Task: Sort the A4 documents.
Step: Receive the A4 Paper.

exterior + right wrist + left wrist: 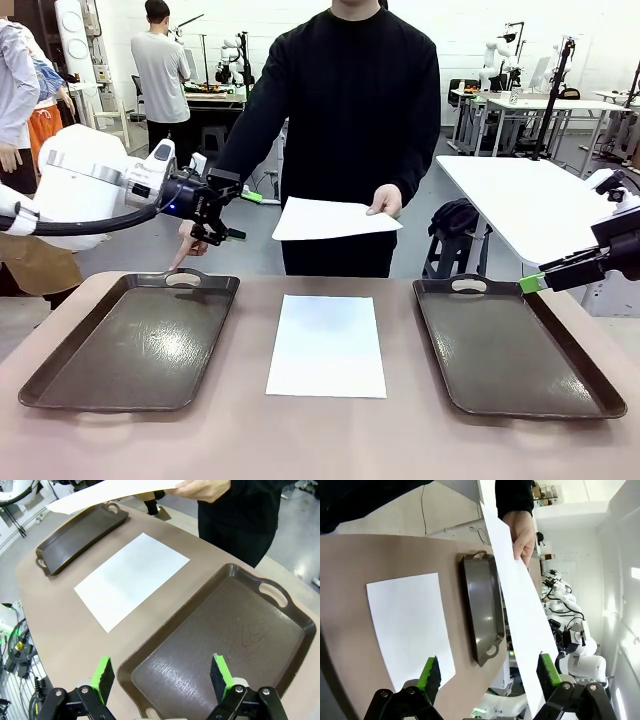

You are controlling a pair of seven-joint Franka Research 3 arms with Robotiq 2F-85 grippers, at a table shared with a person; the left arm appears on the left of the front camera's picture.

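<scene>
In the front view, a person's hand [385, 203] is holding out the held sheet [335, 218] above the far edge of the desk [320, 440]; your left pincer [232, 214] is hovering just beside the sheet's free end, at about the same height, jaws standing wide and gripping nothing; the sheet's long axis is running, as I judge it, from the hand toward that pincer, so the left arm is the nearer one; the right pincer [535, 282] is waiting well apart, over the right tray [515, 350]; the flat sheet [327, 345] is lying between that tray and the left tray [135, 345], long axis pointing from you to the person.

In the left wrist view, the held sheet [520, 605] is showing almost edge-on, running from the hand [522, 535] down toward one finger of the left pincer [487, 672]; it is sitting off-centre rather than midway in the gap; the flat sheet [410, 625] is lying on the desk beyond.

In the right wrist view, the right pincer [162, 677] is hanging wide open and empty above the right tray [220, 630]; the held sheet [115, 494] is hovering far off.
</scene>
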